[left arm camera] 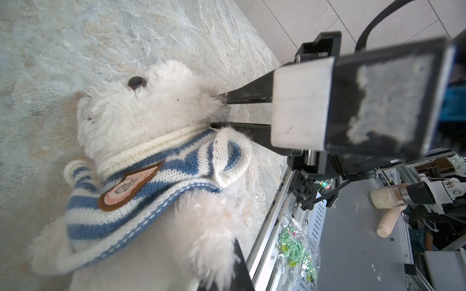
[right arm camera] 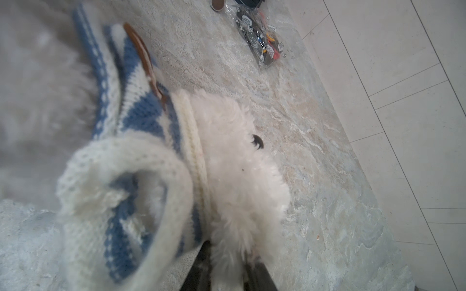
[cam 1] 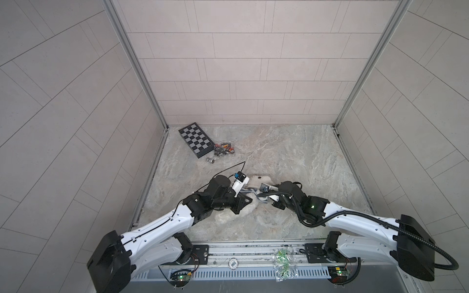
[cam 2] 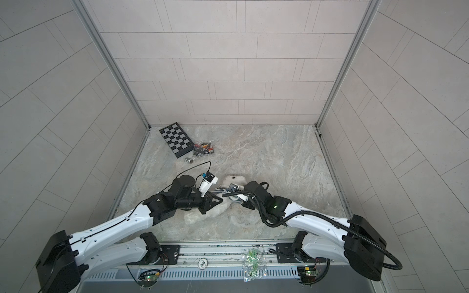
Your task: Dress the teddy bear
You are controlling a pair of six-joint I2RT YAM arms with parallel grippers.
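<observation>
Right hand (right arm camera: 227, 274) – pinching teddy bear (left arm camera: 141, 110) head fur, tips buried | left hand (cam 1: 245, 200) – closed, tips hidden

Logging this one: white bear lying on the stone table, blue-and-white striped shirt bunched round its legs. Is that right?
Not the legs. The left wrist view shows the shirt bunched round the neck and upper chest of the bear, with the cream collar right under its chin. The rest holds: it is a white bear lying on the stone table, and the shirt is blue-and-white striped.
</observation>
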